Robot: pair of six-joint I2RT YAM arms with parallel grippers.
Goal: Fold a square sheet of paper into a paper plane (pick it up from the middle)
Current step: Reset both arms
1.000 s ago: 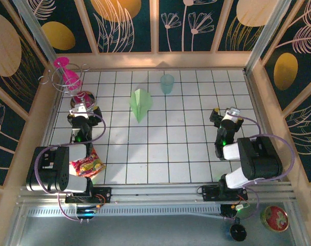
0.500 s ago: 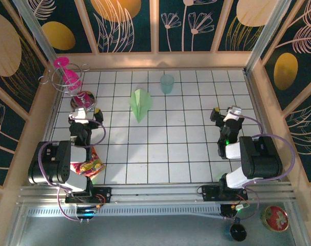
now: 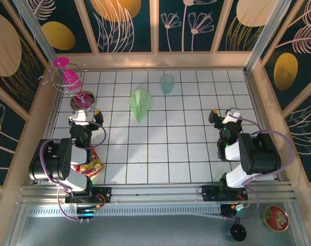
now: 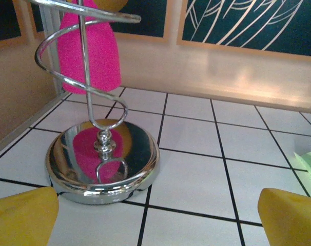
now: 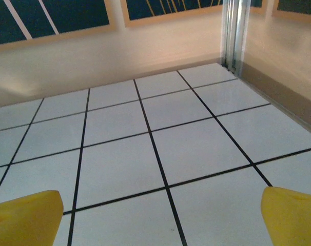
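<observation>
The paper plane (image 3: 140, 104), a light green pointed dart with a centre crease, lies on the white tiled table at the back centre, nose toward me. Its pale green edge (image 4: 310, 162) peeks in at the right of the left wrist view. A flat square sheet of paper is out of view. My left gripper (image 3: 84, 117) is open at the left, well apart from the plane, its yellow fingertips (image 4: 23, 215) wide with bare tile between them. My right gripper (image 3: 225, 118) is open at the right over bare tiles, yellow fingertips (image 5: 293, 214) spread.
A translucent teal cup (image 3: 167, 83) stands just behind and right of the plane. A chrome spiral stand (image 4: 101, 159) holding a pink cone (image 4: 89, 46) sits close ahead of the left gripper. A snack packet (image 3: 89, 166) lies by the left arm's base. Wooden walls (image 3: 155, 59) ring the table.
Both arms have drawn back slightly toward their bases, the left one more. The paper plane and cup have not moved. Both grippers stay open.
</observation>
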